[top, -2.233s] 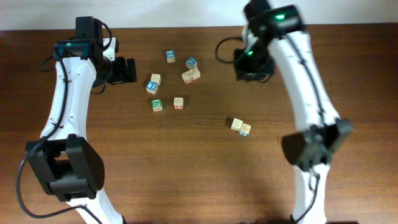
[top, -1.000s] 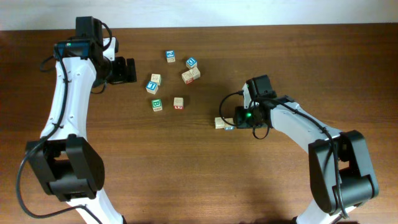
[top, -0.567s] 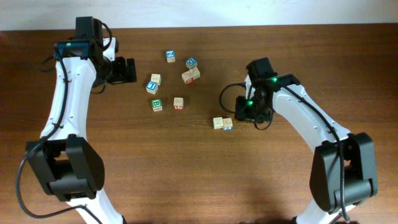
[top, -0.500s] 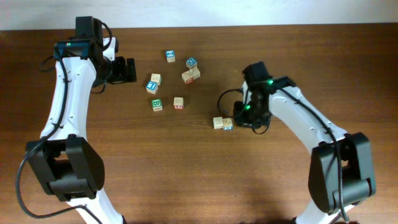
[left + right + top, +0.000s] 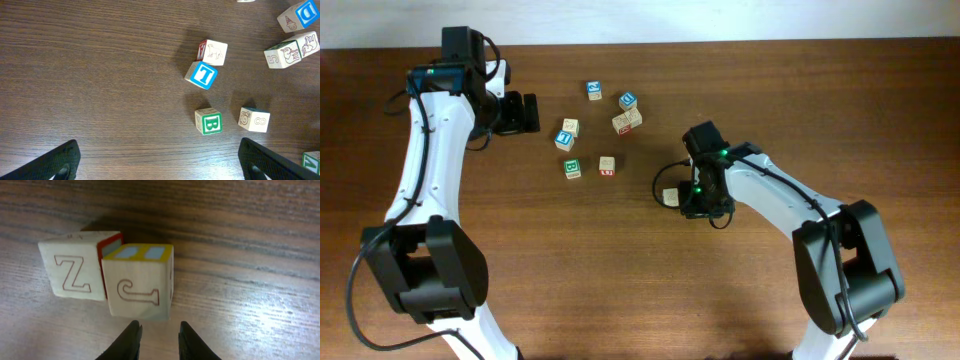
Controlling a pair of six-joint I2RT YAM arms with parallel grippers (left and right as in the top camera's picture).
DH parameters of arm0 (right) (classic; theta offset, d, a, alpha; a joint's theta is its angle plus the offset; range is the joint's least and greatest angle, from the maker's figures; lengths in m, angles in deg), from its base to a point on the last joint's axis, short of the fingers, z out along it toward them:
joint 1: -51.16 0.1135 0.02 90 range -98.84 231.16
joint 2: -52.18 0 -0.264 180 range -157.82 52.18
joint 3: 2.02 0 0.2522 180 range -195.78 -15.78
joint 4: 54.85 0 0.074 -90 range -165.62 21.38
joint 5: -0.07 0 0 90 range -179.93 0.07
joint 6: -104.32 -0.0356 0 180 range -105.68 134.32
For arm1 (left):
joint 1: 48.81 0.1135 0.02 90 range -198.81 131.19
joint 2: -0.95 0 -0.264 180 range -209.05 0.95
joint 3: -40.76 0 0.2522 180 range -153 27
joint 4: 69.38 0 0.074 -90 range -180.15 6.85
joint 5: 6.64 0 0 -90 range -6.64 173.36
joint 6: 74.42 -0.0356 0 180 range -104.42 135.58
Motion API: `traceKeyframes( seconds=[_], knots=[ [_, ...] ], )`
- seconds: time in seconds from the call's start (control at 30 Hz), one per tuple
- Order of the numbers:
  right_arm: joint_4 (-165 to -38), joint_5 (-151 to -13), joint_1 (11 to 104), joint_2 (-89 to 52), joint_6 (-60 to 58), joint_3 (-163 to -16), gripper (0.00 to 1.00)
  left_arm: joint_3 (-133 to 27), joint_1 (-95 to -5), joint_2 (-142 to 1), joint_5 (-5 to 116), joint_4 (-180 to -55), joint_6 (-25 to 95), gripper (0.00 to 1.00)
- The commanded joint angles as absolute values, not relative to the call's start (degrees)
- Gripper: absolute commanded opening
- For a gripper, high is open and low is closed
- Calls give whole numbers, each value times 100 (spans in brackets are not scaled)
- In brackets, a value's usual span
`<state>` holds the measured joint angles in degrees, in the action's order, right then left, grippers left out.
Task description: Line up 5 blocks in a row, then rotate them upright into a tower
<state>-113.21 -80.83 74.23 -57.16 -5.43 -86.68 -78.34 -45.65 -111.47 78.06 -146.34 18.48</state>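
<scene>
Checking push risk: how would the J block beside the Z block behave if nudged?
The J block looks like a stiff, flat-faced wooden cube, so it probably slides rather than rolls. It touches the Z block, so a push that way likely moves both.

White shells cover the left arm (image 5: 420, 170) and right arm (image 5: 775, 190), with black joint housings, thin black cables and small green lights. The right gripper (image 5: 158, 327) has black tapered fingers.
</scene>
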Motion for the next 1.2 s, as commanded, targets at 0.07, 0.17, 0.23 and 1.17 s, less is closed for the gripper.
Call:
traceKeyframes(
  seconds=[0.07,0.17,0.23,1.17],
  knots=[
    [-11177,-8118,7429,-5878,-357,-8611,27,-7922,-4567,-11198,7828,-14641,1922,99],
    [-11070,-8159,7429,-5880,-302,-8611,27,-7922,-4567,-11198,7828,-14641,1922,99],
    [-10994,-8162,7429,-5880,-254,-8611,27,-7922,-4567,-11198,7828,-14641,1922,99],
    [-9464,-9121,8902,-7795,-1922,-11321,57,-7922,-4567,-11198,7828,-14641,1922,99]
  ],
)
